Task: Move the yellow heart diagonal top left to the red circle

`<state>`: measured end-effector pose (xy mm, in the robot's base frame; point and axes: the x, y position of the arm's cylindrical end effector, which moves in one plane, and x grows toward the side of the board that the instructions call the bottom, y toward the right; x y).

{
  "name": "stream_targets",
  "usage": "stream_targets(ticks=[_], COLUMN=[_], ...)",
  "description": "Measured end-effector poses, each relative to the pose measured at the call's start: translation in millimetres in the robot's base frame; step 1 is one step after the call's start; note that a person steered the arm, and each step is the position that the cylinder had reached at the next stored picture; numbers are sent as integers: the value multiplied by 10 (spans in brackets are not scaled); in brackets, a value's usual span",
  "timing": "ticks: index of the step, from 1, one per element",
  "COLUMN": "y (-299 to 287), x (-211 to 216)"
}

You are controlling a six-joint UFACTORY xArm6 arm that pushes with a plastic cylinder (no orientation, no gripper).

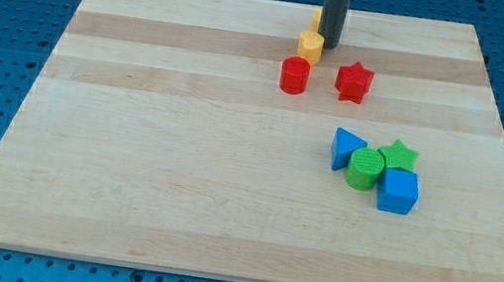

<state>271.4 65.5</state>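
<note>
Yellow heart [310, 46] sits just above the red circle [294, 74], slightly to the view's right, nearly touching it; looks like small rigid plastic, light, should slide easily on the wooden board [180, 150] and may spin if hit off-centre; nothing to grasp, my tip [328, 45] is a bare rod, holding nothing, just beside the heart's right edge; push squarely on that side. Another yellow piece [316, 18] hides behind the rod; red star [353, 80] right of the circle; blue triangle [346, 147], green circle [364, 168], green star [397, 155], blue cube [399, 191] well below; leftward path unobstructed.

Counted on the surface [180, 150]: two yellow blocks [310, 46], two red [294, 74], two green [364, 168], two blue [399, 191].
</note>
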Motion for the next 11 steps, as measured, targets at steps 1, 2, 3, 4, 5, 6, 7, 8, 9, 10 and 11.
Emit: stream_targets(ticks=[1,2,3,4,5,6,7,8,9,10,11], y=[383,492,492,398,213,-44,-284,-523,-696,-527,-396], x=[-72,129,264,264,264,263,263,263,263,263,211])
